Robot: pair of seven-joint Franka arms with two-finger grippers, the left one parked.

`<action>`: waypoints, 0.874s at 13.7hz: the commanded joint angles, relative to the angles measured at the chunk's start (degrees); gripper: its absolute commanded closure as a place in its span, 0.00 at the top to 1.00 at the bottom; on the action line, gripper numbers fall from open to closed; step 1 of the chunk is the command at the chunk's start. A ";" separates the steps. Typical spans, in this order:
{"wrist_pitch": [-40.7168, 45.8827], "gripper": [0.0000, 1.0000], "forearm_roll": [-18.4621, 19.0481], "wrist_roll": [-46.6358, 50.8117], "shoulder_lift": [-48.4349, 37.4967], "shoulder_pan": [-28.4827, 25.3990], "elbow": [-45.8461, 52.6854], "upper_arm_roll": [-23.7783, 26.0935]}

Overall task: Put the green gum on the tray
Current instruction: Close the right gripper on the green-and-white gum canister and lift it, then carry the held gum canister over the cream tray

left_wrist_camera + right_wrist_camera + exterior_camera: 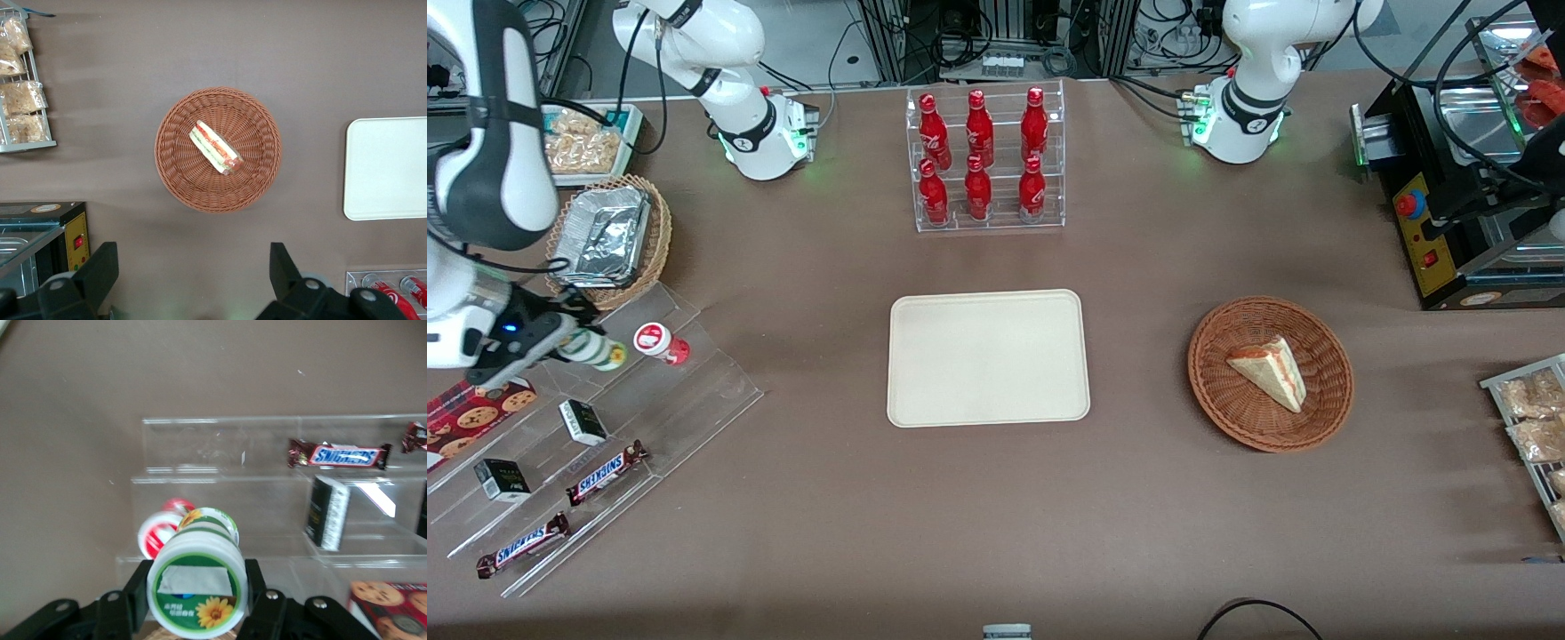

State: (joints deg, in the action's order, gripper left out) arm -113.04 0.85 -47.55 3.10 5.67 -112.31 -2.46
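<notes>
Surface: brown tabletop (pixel 800 498) with the tray (pixel 988 357) lying bare at its middle, long side running across the front view.
Tool: right arm's tool (pixel 574 342) is over the clear stepped acrylic rack (pixel 649 418) at the working arm's end of the tabletop, its fingers (pixel 137 590) clamped on either side of the green gum (pixel 596 350).
Green gum: held upright, lid up; its long axis runs roughly vertical, in line with the tool. It is held well higher than the red-lidded bottle (pixel 660 342); they do not touch.
Key relation: tray lies well apart from the held bottle, sideways toward the parked arm's end, so I judge the move needs a long sideways carry.
Writing: two bars read SNICKERS (pixel 605 472); the bottle's lid label (pixel 195 592) shows a sunflower and small print I cannot read.
</notes>
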 commanded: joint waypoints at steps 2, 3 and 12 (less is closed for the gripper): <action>1.60 0.00 0.11 14.81 1.21 -8.45 1.22 -0.26; 1.60 0.00 -0.06 20.25 1.91 -11.35 1.30 -0.26; -1.29 0.00 -6.66 59.11 16.48 -31.05 13.33 -0.26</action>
State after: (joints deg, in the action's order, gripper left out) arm -114.47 -4.79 4.83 14.44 -22.35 -105.18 -2.14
